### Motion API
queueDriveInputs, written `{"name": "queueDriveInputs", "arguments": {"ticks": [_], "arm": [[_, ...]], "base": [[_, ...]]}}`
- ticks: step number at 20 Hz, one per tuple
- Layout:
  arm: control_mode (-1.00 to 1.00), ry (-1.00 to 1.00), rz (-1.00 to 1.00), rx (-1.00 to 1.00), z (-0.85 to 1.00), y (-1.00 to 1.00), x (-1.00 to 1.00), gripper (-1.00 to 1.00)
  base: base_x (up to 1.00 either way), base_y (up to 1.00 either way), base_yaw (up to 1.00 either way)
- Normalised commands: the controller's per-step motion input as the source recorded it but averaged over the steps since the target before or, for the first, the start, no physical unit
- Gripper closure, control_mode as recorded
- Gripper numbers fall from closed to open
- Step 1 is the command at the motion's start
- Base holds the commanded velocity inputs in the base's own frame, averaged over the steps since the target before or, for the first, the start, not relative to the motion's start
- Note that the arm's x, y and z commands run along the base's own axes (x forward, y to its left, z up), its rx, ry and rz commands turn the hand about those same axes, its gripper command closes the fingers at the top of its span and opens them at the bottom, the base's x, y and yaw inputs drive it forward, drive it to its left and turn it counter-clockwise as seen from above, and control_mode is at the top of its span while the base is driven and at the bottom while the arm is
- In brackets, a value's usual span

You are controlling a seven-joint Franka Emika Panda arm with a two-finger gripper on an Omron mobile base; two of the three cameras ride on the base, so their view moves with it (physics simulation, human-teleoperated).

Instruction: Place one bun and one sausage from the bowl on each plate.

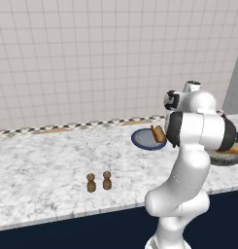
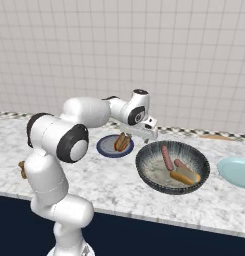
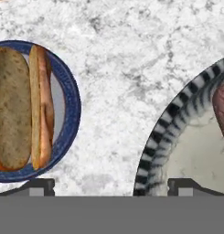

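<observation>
The dark navy plate (image 3: pixel 70 114) lay to one side of my hand (image 3: pixel 111 186) and held an open bun (image 3: pixel 13 107), its two halves side by side. On the other side sat the large grey bowl (image 3: pixel 177 123), its ribbed rim just beside one fingertip (image 3: pixel 184 185). From the right base view the bowl (image 2: pixel 172 166) still carried a reddish sausage (image 2: pixel 167 157) and a bun (image 2: pixel 185 177), with what seemed another sausage beside them. Beyond the bowl, well away from my hand, the pale light blue plate (image 2: pixel 235 172) lay bare.

All of this stood on a white-grey marbled desk (image 1: pixel 42 160) against a pale tiled wall (image 1: pixel 91 58), with two small brown shakers (image 1: pixel 98 182) near the front edge.

My hand hung wide, holding nothing, over the bare desk between plate and bowl. On the navy plate, the two halves of the bun lay parallel, their long axes running along my line of sight.
</observation>
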Motion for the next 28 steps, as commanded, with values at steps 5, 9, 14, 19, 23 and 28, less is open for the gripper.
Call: {"name": "queueDriveInputs", "arguments": {"ticks": [5, 9, 14, 19, 23, 28], "arm": [[-1.00, 0.00, 0.01, 0.00, 0.09, -0.86, -0.38, -1.00], [-1.00, 0.03, 0.12, 0.00, 0.03, -0.72, 0.19, -1.00], [-1.00, 0.09, 0.30, 0.00, -0.03, -0.64, 0.10, -1.00], [-1.00, 0.12, 0.28, 0.00, -0.23, -0.37, -0.01, -1.00], [-1.00, 0.10, 0.11, 0.00, -0.48, 0.00, -0.03, -1.00], [-1.00, 0.03, 0.08, 0.03, -0.12, -0.01, 0.15, -1.00]], "base": [[0.00, 0.00, 0.00], [0.00, 0.00, 0.00], [0.00, 0.00, 0.00], [0.00, 0.00, 0.00], [0.00, 0.00, 0.00], [0.00, 0.00, 0.00]]}}
